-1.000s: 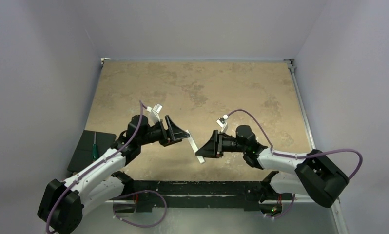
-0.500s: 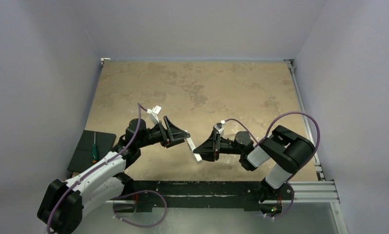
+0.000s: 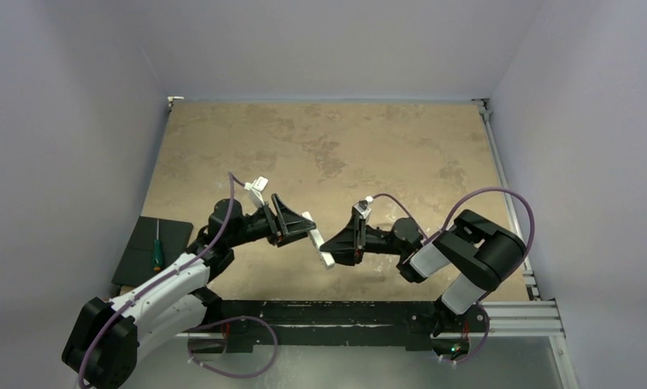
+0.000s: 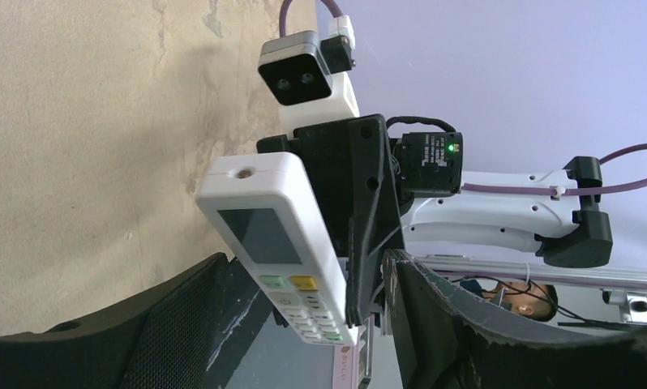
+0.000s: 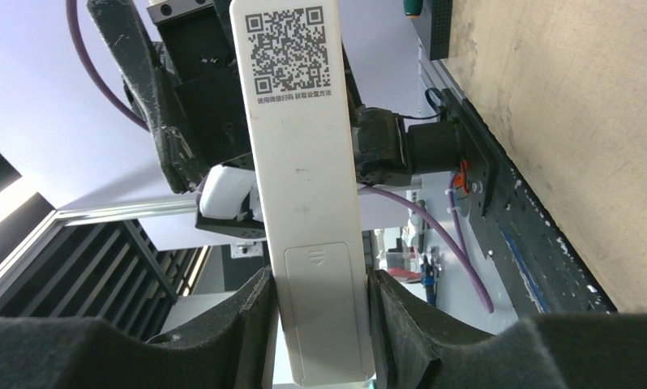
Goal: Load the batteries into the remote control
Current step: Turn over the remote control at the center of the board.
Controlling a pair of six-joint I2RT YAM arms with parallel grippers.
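Top external view puts the slim white rectangular plastic remote control point(image 3: 317, 241) in the air over the near middle of the mottled tan table point(image 3: 344, 146), bridged between the two tools. A second ago the right gripper already held it while the left gripper point(image 3: 302, 229) stood open at the other end. Since then the right arm point(image 3: 474, 251) has folded its elbow up and pushed left, and its jaws still sit over the remote's near end.

Right wrist view confirms the result: both black fingers point(image 5: 247, 324) press the long edges of the remote, clamped on it. The back faces this camera, with the square code label point(image 5: 289, 40) toward the far end and the battery cover point(image 5: 324, 312) near the fingers, not yet off.

Left wrist view shows the buttoned front lying between the left fingers point(image 4: 182, 324), which stand wide. The contact itself falls below the frame edge, but the jaws look wider than the remote, so I judge them not yet clamped on it.

That makes this a handover or a two-handed brace, probably a set-up for opening the cover. No batteries show in any view, so loading has not begun.
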